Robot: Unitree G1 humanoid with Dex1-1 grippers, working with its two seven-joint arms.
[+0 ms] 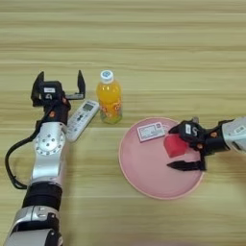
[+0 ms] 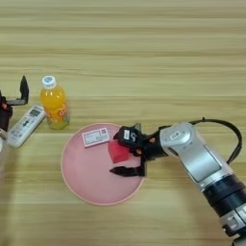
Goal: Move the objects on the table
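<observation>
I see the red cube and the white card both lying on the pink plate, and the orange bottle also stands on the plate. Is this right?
Not quite. The red cube and the white card do lie on the pink plate, with the right tool around the cube. But the orange bottle stands on the table, off the plate, beside a remote control. The right eye view shows this.

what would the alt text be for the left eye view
The right gripper reaches over a round pink plate, its open black fingers either side of a small red cube on the plate, next to a white card. On the wooden table behind stand an orange drink bottle and a white remote, with the left gripper open beside them.
</observation>
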